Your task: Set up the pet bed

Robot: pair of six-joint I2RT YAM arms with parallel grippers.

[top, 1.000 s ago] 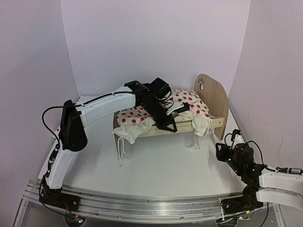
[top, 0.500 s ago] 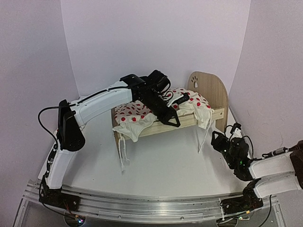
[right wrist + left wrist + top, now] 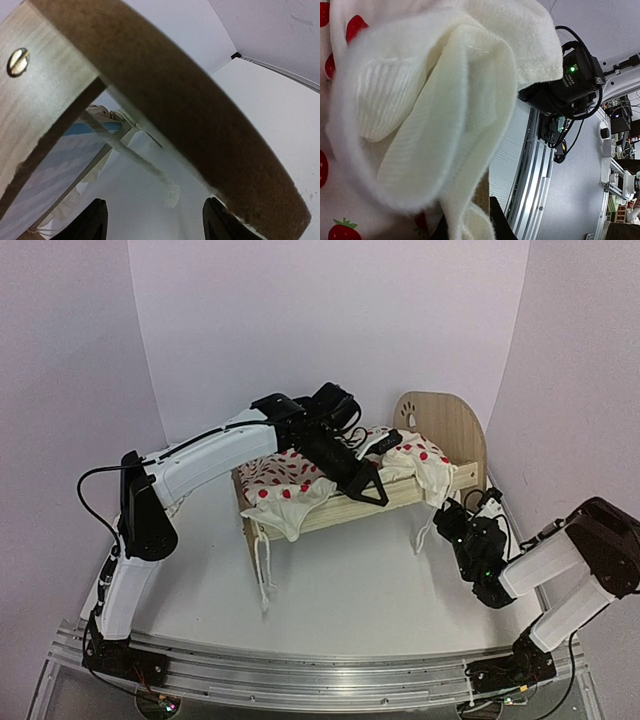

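Pet bed (image 3: 440,425) at far centre of table (image 3: 340,590), headboard to right, dotted blanket (image 3: 290,490) draped over it. Left gripper (image 3: 372,485) clenched on near rail. Right gripper (image 3: 447,523) jaws spread, empty, just beside headboard's lower edge.

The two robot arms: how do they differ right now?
The left gripper reaches far out over the pet bed; the right gripper sits low beside its headboard. The left gripper is shut on the bed's near rail; the right gripper's fingers stand wide open, holding nothing. Both are at the bed.
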